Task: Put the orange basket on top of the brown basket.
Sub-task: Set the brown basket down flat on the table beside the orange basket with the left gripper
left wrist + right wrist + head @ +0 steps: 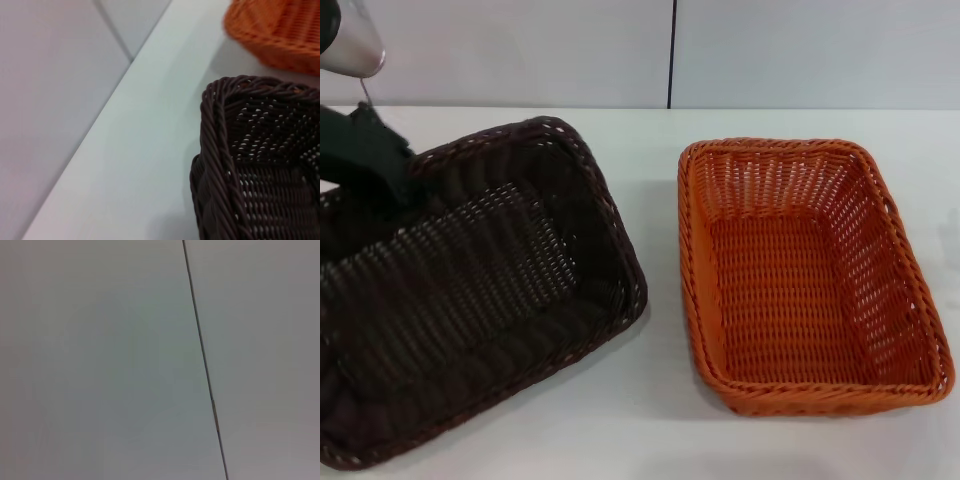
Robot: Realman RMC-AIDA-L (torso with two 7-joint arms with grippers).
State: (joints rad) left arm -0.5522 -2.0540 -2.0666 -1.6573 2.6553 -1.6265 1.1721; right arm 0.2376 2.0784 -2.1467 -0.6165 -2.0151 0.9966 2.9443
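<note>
the white worktop (650, 420) spreads across my head view and carries both baskets. the brown basket (470, 300) fills the left side of it, turned at an angle so one corner points toward the back wall, its near end running off the lower left edge. the orange basket (810, 275) sits flat on the right, squarer to me, well clear of the brown one with a strip of bare worktop between them, so it is not on top of the brown basket. my left hand (370, 160) shows in the head view only as a dark mass at the far left rim of the brown basket, under a silver arm segment; whether it is spread or pinching the rim i cannot tell. my left wrist view adds what the head view lacks: a close look at a braided corner of the brown basket (225, 130), a corner of the orange basket (280, 30) beyond it, and the worktop (130, 170) meeting the wall. my right wrist view shows only a pale panelled wall (100, 365) with a thin dark seam, and no right hand.
</note>
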